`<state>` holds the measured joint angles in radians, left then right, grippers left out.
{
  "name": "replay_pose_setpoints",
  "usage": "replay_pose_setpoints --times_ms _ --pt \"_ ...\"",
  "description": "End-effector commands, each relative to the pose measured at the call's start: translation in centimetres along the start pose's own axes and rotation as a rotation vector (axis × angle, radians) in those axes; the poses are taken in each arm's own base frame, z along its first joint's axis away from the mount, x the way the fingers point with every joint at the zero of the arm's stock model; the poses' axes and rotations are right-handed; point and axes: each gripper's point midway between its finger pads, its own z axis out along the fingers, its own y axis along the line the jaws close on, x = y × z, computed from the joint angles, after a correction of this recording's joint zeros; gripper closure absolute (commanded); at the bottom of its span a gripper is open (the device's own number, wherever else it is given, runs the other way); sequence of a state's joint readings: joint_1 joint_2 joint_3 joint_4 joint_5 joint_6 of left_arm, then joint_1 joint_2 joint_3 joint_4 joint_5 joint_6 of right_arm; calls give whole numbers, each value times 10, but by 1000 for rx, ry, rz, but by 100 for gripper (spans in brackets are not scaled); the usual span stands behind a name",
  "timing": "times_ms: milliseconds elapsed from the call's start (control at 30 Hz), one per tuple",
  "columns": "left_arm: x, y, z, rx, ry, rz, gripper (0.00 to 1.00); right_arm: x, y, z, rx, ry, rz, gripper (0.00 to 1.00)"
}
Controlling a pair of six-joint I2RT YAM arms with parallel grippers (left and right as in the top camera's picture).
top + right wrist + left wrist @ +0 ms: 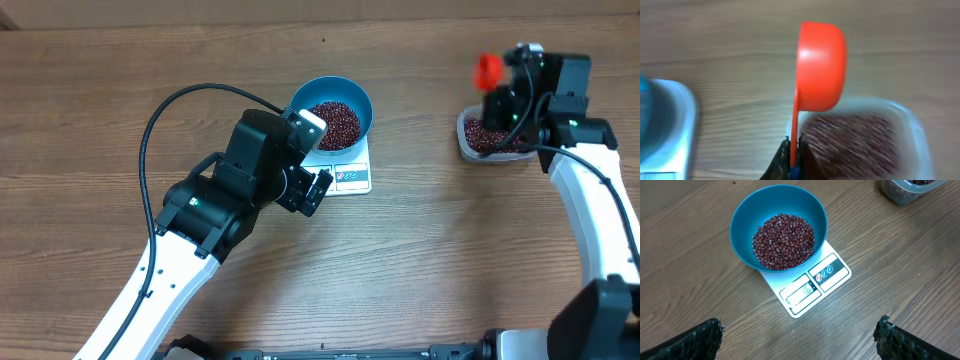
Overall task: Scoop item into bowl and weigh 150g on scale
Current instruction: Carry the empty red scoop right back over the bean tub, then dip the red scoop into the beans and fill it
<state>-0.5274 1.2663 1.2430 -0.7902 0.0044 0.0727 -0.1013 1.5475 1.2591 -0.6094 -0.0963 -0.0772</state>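
Wood-grain table [440, 270] carries everything: at left, the left gripper [800, 340] hangs with jaws spread wide, holding nothing, near the blue bowl [745, 225] of beans [783, 241] sitting on the white scale [812, 287], whose display digits are too small to read. At right, the right gripper [791, 157] is clenched on the handle of a red scoop [821, 65], by a clear container [912, 125] holding more beans.

Left fingers [697, 341] spread wide; right fingers [781, 162] apparently pinched shut, blurred.
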Motion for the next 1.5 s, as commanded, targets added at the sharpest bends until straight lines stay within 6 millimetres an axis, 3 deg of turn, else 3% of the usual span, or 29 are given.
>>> replay_pose_setpoints --times_ms 0,200,600,800,967,1267,1467 --pt "2 0 3 5 8 -19 0 -7 -38 -46 256 -47 27 96" --pt "2 0 3 5 8 -19 0 34 -42 -45 278 123 23 96" --pt "2 0 3 5 8 -19 0 81 -42 23 237 342 25 96" --pt "2 0 3 5 8 -19 0 83 -39 47 200 342 31 96" --pt "2 0 3 5 8 -19 0 97 -35 57 171 391 38 96" --pt "2 0 3 5 8 -19 0 105 1 57 -37 428 81 96" --pt "2 0 3 5 8 -19 1 107 5 55 -63 439 91 96"
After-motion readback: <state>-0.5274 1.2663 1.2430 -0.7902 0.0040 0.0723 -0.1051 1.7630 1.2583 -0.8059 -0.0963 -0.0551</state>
